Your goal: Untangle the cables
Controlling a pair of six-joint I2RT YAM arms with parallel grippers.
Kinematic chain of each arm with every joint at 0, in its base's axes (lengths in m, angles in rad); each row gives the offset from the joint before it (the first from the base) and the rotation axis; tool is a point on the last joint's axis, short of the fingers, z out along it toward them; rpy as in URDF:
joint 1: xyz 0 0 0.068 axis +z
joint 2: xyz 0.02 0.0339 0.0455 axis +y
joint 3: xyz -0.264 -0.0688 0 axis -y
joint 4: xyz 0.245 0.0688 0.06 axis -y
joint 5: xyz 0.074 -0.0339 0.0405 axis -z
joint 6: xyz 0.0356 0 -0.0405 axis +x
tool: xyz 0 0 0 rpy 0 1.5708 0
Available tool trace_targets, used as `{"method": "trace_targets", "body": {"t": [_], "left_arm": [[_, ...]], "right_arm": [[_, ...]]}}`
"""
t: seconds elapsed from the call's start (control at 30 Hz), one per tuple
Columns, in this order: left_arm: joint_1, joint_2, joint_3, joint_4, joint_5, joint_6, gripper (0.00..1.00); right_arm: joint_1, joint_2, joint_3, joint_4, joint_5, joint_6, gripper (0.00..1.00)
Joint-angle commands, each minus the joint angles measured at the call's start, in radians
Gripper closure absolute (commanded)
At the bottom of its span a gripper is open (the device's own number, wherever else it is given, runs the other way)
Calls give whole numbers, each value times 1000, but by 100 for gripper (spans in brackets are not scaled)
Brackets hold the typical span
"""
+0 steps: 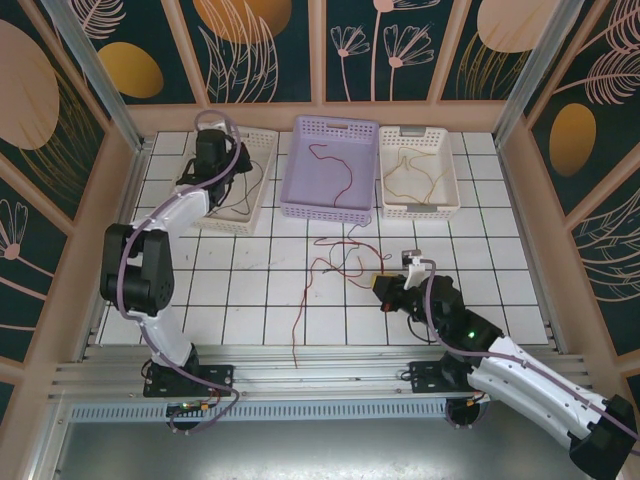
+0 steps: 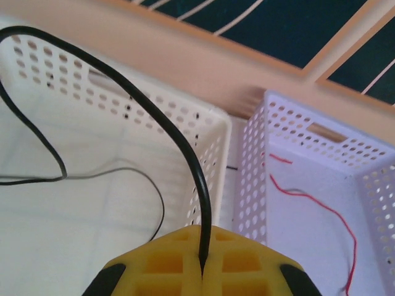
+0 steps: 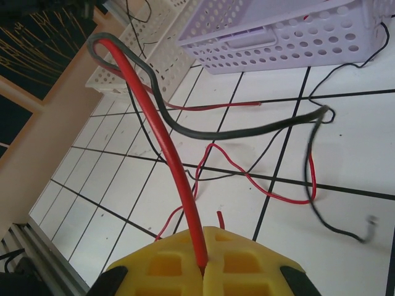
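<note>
Right now the cables (image 1: 338, 262) are lying in a loose knot on the white tiles (image 1: 250, 292) between my two arms. Thin red and black strands are crossing one another there, and one red tail is trailing toward the near edge. My right gripper (image 3: 203, 270) is pinching a red cable (image 3: 162, 142) out of that knot. Its yellow fingers (image 3: 166, 265) are pressing flat together, with the strand rising from the seam, and a dark cable (image 3: 210, 131) is hanging looped over the red one's raised bend. My left gripper (image 2: 202, 270) is clamping a black cable (image 2: 154, 102) the same way, pads meeting with no gap. That strand is arching up and curving down into the white basket (image 2: 213, 145). The bottom edges of the wrist views are cutting off both pairs of fingers, so I am seeing only their ribbed, blocky tips. The dark cable's far end is blurring out near the right side of the right wrist view. Beside the white basket, a lavender basket (image 2: 259, 166) with the same perforated plastic walls is holding a wavy red wire (image 2: 321, 209). Beyond it a cream basket (image 1: 447, 190) is holding a yellowish wire (image 1: 405, 186).
</note>
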Motion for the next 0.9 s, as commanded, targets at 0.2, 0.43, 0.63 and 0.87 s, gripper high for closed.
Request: {"method": "trace_targets", "body": {"t": [0.2, 0.43, 0.63, 0.87], "left_arm": [[8, 97, -38, 93, 40, -54, 100], [15, 118, -50, 90, 38, -75, 95], [17, 64, -40, 63, 28, -55, 52], [18, -39, -14, -4, 16, -41, 25]], "right_arm": [[12, -25, 37, -11, 0, -26, 100], [12, -23, 36, -12, -4, -26, 100], [14, -24, 31, -9, -7, -15, 100], [18, -24, 31, -3, -12, -1, 100]]}}
